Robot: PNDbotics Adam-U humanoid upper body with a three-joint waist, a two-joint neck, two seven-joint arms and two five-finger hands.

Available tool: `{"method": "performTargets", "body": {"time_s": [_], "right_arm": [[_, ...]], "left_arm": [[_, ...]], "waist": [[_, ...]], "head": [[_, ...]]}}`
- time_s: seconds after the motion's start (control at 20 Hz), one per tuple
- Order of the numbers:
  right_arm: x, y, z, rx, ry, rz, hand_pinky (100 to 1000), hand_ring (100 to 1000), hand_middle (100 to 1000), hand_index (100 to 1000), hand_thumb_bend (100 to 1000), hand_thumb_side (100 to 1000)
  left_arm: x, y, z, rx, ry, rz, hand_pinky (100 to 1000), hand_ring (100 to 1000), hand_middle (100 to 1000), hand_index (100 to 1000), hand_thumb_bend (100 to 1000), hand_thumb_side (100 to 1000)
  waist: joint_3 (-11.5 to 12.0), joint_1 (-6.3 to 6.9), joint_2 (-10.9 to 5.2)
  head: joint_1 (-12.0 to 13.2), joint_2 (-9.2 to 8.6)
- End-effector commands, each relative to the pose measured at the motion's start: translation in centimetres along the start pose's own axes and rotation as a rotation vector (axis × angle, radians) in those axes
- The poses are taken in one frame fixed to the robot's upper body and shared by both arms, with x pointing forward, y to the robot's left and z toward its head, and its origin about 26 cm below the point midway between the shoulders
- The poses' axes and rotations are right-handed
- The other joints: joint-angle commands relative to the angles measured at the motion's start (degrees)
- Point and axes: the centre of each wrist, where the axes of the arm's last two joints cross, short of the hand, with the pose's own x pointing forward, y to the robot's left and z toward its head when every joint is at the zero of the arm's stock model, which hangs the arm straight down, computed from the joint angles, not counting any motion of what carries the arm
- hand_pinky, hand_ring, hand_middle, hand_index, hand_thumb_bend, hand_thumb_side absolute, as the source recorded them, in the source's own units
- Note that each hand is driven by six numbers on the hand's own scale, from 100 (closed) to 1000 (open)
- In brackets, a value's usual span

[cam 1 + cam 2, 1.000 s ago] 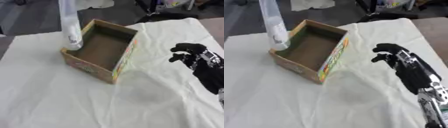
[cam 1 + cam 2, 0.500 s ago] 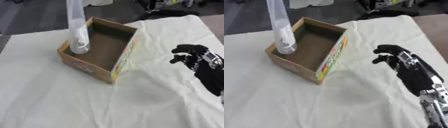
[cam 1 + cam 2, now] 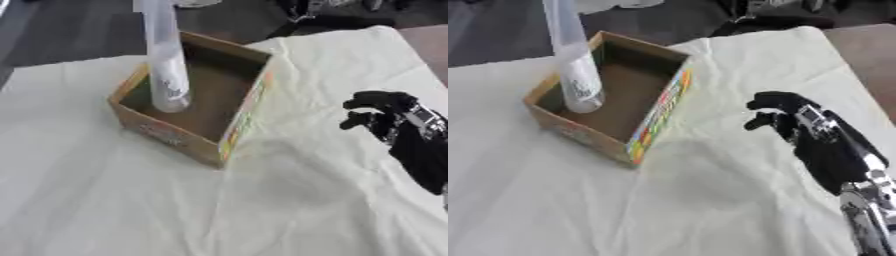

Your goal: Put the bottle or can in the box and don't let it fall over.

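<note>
A tall, pale, see-through bottle (image 3: 166, 75) stands upright, its lower end inside the open cardboard box (image 3: 243, 107), near the box's left wall. Whether its base touches the box floor I cannot tell. The bottle's top runs out of the picture's upper edge, so what holds it is hidden. The box has brown walls with colourful print on its outer right side. My right hand (image 3: 798, 125) is at the right, well apart from the box, above the cloth, with its fingers curled on nothing. My left hand shows in no view.
A creased cream cloth (image 3: 105, 200) covers the table around the box. Dark floor (image 3: 70, 35) lies beyond the table's far edge, with dark clutter at the top. A brown surface (image 3: 429, 40) shows at the upper right corner.
The bottle has moved from the box's left wall edge to the right and down into the box. My right hand has stayed about where it was, fingers still curled.
</note>
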Motion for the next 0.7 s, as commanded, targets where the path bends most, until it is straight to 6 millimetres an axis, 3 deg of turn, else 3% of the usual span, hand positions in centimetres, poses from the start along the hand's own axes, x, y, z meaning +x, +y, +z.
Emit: {"method": "performTargets", "body": {"time_s": [0.05,0.7], "right_arm": [[1.0,0.0,-0.3,0.014,-0.026,0.028,999,683,753,804,100,800],[1.0,0.1,-0.4,0.015,-0.037,0.021,999,683,753,803,100,801]], "left_arm": [[0.5,0.6,0.0,0.022,-0.017,-0.009,592,201,408,471,100,339],[-0.3,-1.6,0.3,-0.018,-0.02,0.015,615,257,448,508,100,353]], "waist": [[-0.05,-0.26,-0.96],[-0.29,-1.04,-0.61]], "head": [[-0.14,-0.7],[-0.12,-0.66]]}}
